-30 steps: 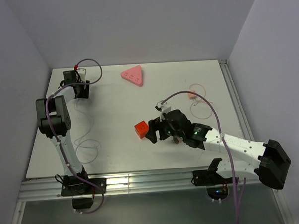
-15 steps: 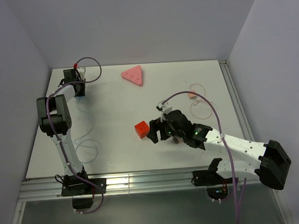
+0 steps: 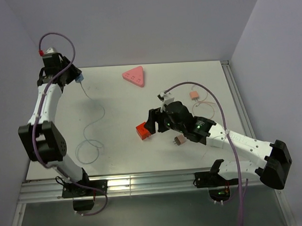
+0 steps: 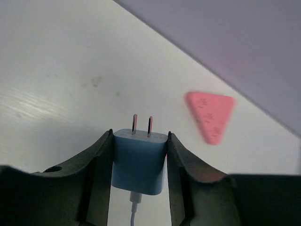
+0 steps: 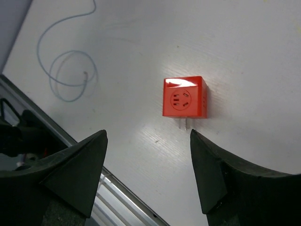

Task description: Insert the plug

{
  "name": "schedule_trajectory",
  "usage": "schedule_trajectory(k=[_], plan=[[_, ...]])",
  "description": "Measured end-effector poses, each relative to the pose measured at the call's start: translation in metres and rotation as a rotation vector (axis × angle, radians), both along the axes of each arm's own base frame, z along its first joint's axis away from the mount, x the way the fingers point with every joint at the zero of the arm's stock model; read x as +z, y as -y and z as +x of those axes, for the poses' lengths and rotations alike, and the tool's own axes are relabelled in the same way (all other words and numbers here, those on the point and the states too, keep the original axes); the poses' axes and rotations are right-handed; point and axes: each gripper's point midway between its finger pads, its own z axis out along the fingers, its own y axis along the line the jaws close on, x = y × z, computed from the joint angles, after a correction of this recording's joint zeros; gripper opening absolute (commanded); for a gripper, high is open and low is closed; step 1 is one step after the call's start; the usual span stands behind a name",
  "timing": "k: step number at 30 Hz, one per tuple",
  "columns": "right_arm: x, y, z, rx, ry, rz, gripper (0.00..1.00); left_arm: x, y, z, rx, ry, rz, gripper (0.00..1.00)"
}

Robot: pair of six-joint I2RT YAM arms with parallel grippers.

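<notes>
**Your left claw (image 4: 138, 135) grips the blue plug (image 4: 138, 162); your right claw (image 5: 146, 134) hangs wide open.**
The plug sits clamped by its sides between the left fingers, prongs pointing away from the wrist, lifted over the far left corner of the table (image 3: 115, 104), its thin cable (image 3: 93, 120) dropping to the surface. The red socket cube (image 5: 184, 96) lies near mid-table under the right claw, untouched.
</notes>
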Motion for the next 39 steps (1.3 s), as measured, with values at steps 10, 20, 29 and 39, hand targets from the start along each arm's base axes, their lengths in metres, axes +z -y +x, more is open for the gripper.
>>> schedule_trajectory(k=[10, 20, 29, 39], plan=[[0.049, -0.044, -0.017, 0.124, -0.017, 0.17, 0.72, 0.015, 0.075, -0.124, 0.056, 0.006, -0.569, 0.0], [0.063, -0.128, -0.119, 0.491, 0.052, 0.223, 0.72, 0.049, 0.12, -0.192, 0.061, -0.063, -0.664, 0.0], [0.03, -0.174, -0.152, 0.492, 0.091, 0.174, 0.7, 0.043, 0.123, -0.25, 0.136, -0.098, -0.791, 0.0], [0.06, -0.184, -0.117, 0.28, 0.225, 0.34, 0.6, 0.029, 0.132, -0.278, 0.185, -0.197, -0.874, 0.0]])
